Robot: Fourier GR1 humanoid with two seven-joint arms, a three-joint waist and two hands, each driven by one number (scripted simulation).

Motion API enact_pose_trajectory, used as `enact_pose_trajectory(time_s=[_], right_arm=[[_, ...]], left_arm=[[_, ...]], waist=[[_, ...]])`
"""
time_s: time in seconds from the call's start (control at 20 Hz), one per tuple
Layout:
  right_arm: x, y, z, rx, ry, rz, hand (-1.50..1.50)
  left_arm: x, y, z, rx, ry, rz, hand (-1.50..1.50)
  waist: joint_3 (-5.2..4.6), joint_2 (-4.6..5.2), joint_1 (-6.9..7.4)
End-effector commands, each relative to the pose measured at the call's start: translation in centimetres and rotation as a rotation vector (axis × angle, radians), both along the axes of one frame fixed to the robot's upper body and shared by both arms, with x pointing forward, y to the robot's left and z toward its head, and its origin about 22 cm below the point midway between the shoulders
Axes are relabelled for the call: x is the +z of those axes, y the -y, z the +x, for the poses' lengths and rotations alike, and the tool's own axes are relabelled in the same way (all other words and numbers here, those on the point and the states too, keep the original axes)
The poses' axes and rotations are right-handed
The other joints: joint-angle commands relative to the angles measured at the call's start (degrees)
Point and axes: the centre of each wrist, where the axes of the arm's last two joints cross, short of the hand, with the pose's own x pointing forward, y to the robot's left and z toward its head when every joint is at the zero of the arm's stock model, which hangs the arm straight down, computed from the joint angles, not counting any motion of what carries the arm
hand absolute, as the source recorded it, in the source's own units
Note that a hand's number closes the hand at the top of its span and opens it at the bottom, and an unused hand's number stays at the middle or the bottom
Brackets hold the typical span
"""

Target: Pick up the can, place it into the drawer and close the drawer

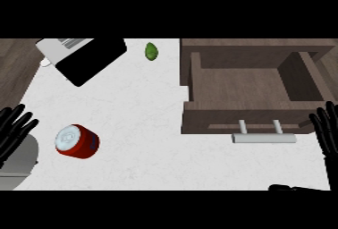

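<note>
A red can [77, 141] with a pale lid stands on the white counter at the lower left. The brown wooden drawer [246, 117] is pulled open at the right, its inside bare, with a pale bar handle [264, 138] on its front. My left hand [13, 130] shows at the left edge, fingers straight and up, a short way left of the can and apart from it. My right hand [326, 129] shows at the right edge, fingers straight, beside the drawer's front right corner. Neither hand holds anything.
A black and white appliance [86, 56] lies at the back left. A small green fruit [152, 51] sits on the counter left of the drawer's back. Dark wood flooring [16, 62] borders the counter on the left.
</note>
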Motion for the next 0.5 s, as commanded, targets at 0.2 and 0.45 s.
enact_pose_trajectory(time_s=[0.2, 0.45], right_arm=[[0.5, 0.2, -1.4, -0.014, 0.008, -0.014, -1.50], [-3.4, 1.0, 1.0, -0.017, 0.001, -0.016, -1.50]], left_arm=[[-4.1, 1.9, 2.0, 0.011, -0.005, 0.009, -1.50], [-4.4, 0.7, 2.2, 0.020, -0.037, 0.038, -1.50]], waist=[[-0.02, 0.00, -0.13], [0.00, 0.04, 0.19]])
